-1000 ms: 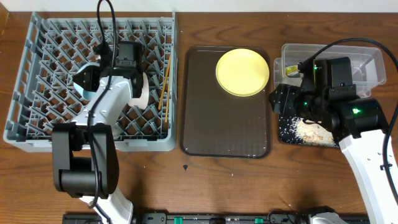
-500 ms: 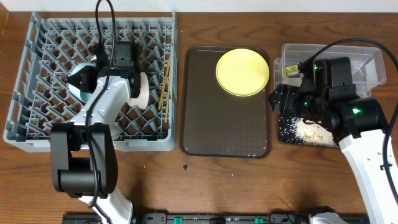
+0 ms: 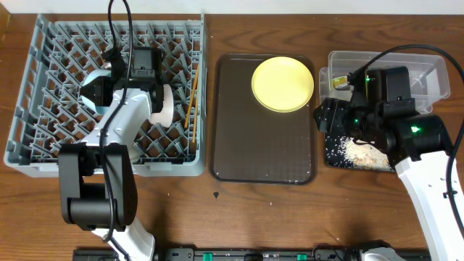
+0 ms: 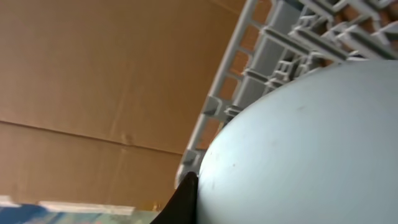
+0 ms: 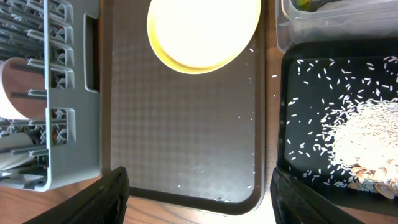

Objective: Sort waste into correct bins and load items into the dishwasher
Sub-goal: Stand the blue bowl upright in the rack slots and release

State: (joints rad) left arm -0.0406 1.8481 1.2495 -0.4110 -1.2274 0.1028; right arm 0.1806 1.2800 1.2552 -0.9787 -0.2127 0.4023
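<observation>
Toward the table's right edge, the right gripper (image 5: 198,174) hangs wide open and empty by the right rim of the brown serving tray (image 3: 261,152). Farther back, the left gripper (image 3: 106,85) is clamped on the light blue bowl (image 3: 93,93) above the left half of the dish rack (image 3: 43,148). It is best to tilt the bowl between peg rows before releasing. The yellow plate (image 3: 283,84) lies at the tray's far edge.

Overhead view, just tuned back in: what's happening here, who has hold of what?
The left gripper is shut on the light blue bowl, held over the grey dish rack, where a white cup and the chopsticks already sit. The right gripper hangs open and empty by the right rim of the brown serving tray. The yellow plate is on that tray, not yet loaded. Rice crumbs lie in the black tray.
</observation>
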